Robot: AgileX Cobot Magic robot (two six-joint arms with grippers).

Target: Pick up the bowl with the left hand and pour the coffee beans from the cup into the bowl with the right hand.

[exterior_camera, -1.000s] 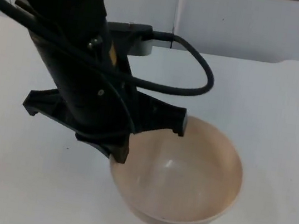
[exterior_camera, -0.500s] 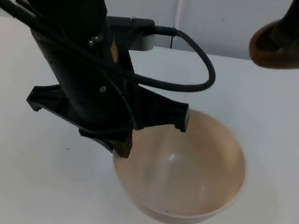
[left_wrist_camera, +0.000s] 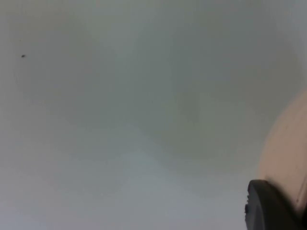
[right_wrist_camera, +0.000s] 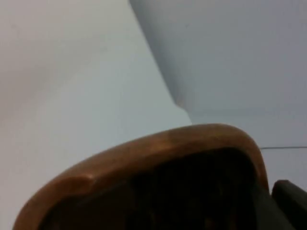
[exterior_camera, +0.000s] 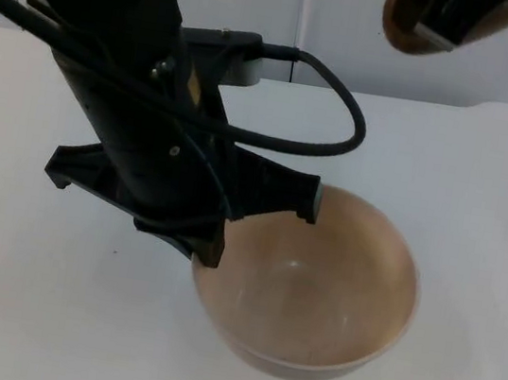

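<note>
A pale beige bowl [exterior_camera: 315, 290] hangs a little above the white table, and its inside shows nothing but a small glint. My left gripper [exterior_camera: 212, 249] is shut on the bowl's left rim, mostly hidden under the arm. In the left wrist view a black fingertip [left_wrist_camera: 268, 211] lies against the bowl's outer wall [left_wrist_camera: 288, 148]. High at the back right, my right gripper [exterior_camera: 449, 17] is shut on a brown cup [exterior_camera: 408, 22], which is tilted. In the right wrist view the cup's rim [right_wrist_camera: 158, 148] rings a dark interior where single beans cannot be made out.
The white table [exterior_camera: 493, 188] spreads all around the bowl and ends at the grey partition wall [exterior_camera: 354, 33] at the back. A thick black cable loops from the left arm over the table behind the bowl.
The right gripper came in from the upper right with the cup and has moved left along the back, tipping it. The bowl and left arm have barely shifted.
</note>
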